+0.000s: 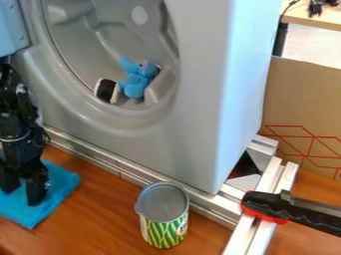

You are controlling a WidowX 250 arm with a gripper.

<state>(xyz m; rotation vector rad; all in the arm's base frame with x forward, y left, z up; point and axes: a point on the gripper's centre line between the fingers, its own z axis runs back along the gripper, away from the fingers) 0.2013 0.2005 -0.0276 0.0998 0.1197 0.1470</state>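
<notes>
Cloth (59,188), blue, lies on the wooden table (93,214) at the left edge of the view, directly below the claw (22,195). Part of it is cut off by that edge and part is covered by the claw. The claw points down with its 2 fingers set apart, the cloth visible between them. Whether the fingertips touch the cloth cannot be determined. The arm above is black and partly cut off.

Beside the cloth, a metal rail (100,160) runs at a slant along the foot of a large grey unit (200,99). In the unit's round recess sit 2 items: a blue plush toy (135,83) and, next to it, a black-and-white piece (105,90), kind unclear. The recess is cut off at the top. At the upper left, a pale blue panel (10,27) is also cut off.

Farther right on the table, 1 can (163,224) stands upright near the rail, with a green and yellow pattern; its grey top cannot be confirmed as lid or open interior. A black-handled tool (293,213) with red trim lies across more rails, its far end cut off. Behind stands cardboard (299,99) with red lines. At the top right, a black object (317,7), indistinct, rests on a second table (319,20).
</notes>
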